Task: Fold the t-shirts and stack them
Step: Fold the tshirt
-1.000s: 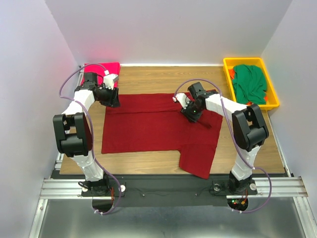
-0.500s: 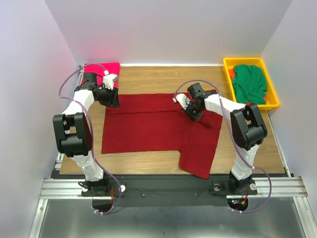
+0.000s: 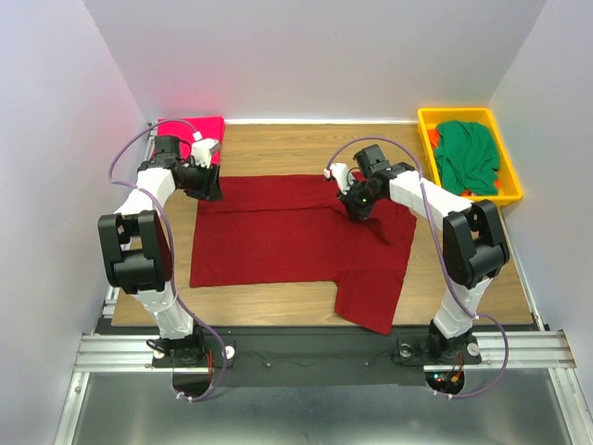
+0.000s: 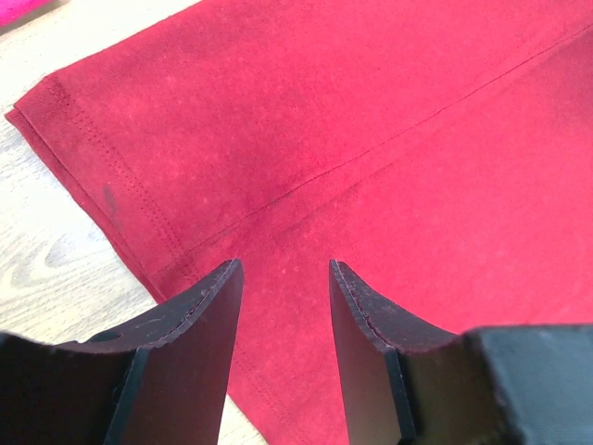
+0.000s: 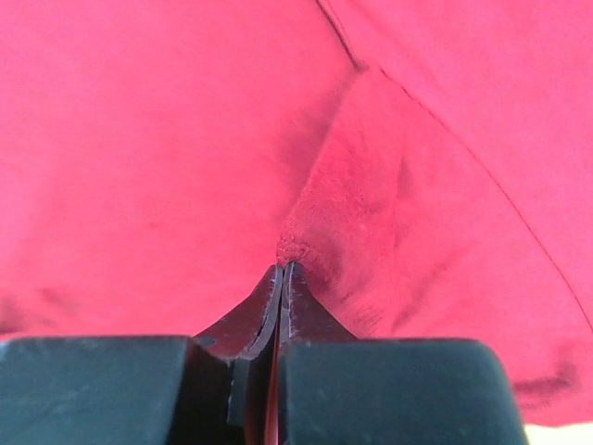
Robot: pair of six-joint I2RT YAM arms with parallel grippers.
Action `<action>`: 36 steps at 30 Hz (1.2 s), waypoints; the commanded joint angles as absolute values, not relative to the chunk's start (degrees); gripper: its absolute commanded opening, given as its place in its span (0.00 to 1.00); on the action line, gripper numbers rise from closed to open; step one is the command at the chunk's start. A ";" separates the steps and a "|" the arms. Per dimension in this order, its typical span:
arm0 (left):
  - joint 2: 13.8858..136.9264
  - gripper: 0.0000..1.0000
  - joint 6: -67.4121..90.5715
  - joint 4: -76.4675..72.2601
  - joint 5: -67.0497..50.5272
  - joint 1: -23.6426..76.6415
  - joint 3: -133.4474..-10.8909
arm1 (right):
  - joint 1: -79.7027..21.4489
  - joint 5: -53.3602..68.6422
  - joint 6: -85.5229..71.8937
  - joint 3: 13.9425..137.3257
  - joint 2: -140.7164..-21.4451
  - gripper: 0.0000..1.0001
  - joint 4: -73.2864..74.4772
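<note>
The dark red cloth t-shirt was a plain maroon with matching red stitching along its hem, and the light brown wooden table showed a streaked grain. The folded cloth t-shirt was bright pink-magenta, the crumpled cloth t-shirt plain green, and the rectangular plastic bin around it yellow, with a little orange beside the green.

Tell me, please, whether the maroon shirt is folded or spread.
Partly folded: the maroon shirt has its far side turned in, near sleeve out; the right gripper pinches one small ridge.

Partly folded: maroon t-shirt; right tool on it; left tool at far-left corner.
</note>
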State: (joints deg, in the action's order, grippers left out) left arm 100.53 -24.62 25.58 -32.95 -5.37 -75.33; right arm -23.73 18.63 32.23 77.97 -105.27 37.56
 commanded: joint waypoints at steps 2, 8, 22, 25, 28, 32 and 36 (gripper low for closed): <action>100.46 0.54 -25.49 26.54 -34.19 -5.71 -76.55 | -24.08 28.38 28.31 80.42 -104.76 0.01 41.48; 100.20 0.54 -26.37 27.77 -34.45 -5.63 -76.64 | -24.17 34.53 26.81 84.89 -108.37 0.23 46.57; 101.94 0.52 -27.51 28.31 -33.14 -6.24 -76.38 | -16.00 25.86 25.93 86.24 -108.37 0.29 48.09; 103.97 0.50 -26.19 27.86 -30.33 -6.24 -76.73 | -14.59 17.42 25.05 85.08 -109.59 0.29 44.30; 107.39 0.48 -25.05 27.69 -27.25 -6.42 -77.08 | -13.54 12.58 24.96 85.78 -112.32 0.29 42.46; 112.05 0.44 -23.73 28.74 -25.93 -6.68 -79.53 | -12.92 8.80 25.84 88.59 -117.32 0.29 40.17; 117.94 0.41 -22.85 29.79 -25.40 -6.77 -84.62 | -12.13 7.74 25.67 94.55 -122.51 0.29 39.81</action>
